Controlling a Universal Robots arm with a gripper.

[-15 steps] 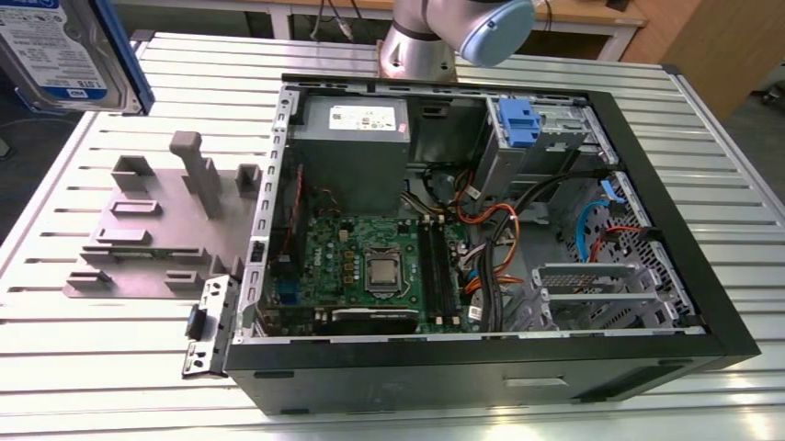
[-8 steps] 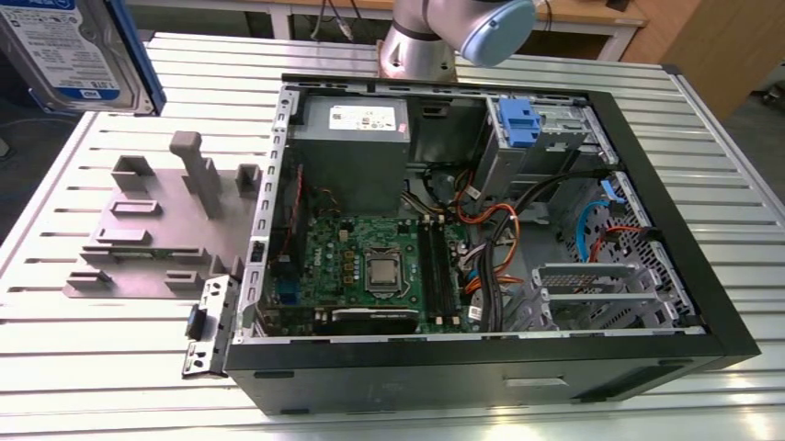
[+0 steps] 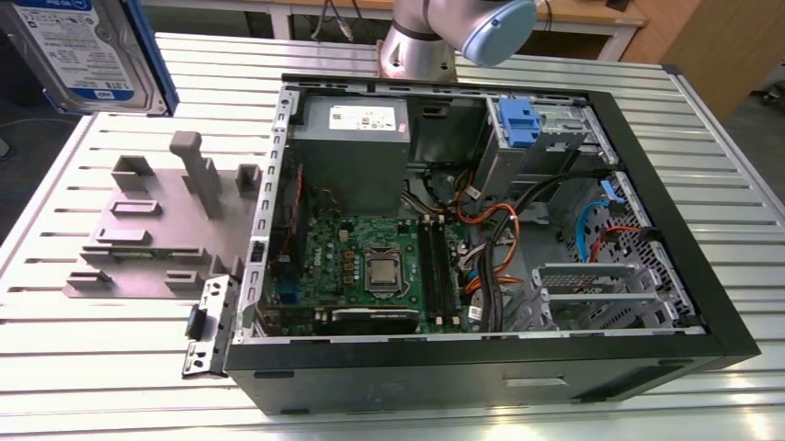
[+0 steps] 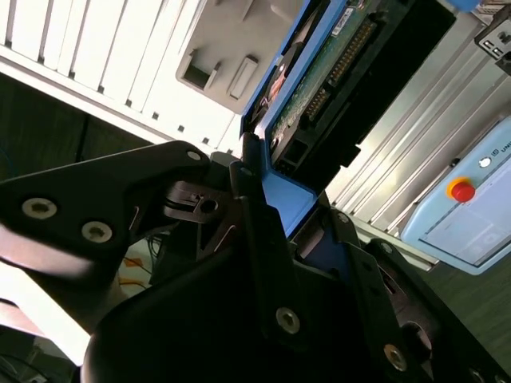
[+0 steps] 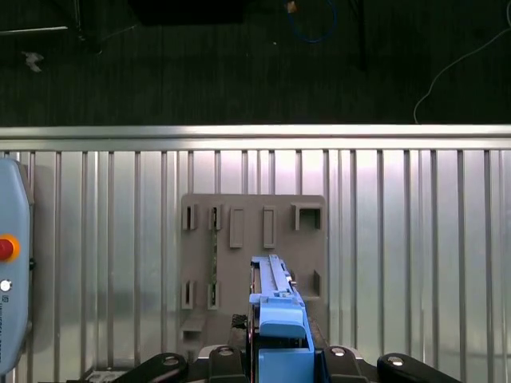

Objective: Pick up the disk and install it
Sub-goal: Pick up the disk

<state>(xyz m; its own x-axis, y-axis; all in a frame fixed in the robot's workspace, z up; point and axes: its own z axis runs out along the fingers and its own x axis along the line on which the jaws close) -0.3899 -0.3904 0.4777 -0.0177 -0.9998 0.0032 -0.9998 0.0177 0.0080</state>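
Ribbed table [image 3: 123, 367] bears an open computer case [image 3: 491, 377] and slotted stand [image 3: 135, 239], above which the gripper [image 4: 297, 214] has its fingers [image 4: 255, 231] clamped on the disk [image 3: 80, 50].

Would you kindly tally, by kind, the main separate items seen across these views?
Disk: 1
Grey slotted stand: 1
Open computer case: 1
Control pendant with red button: 1
Total: 4
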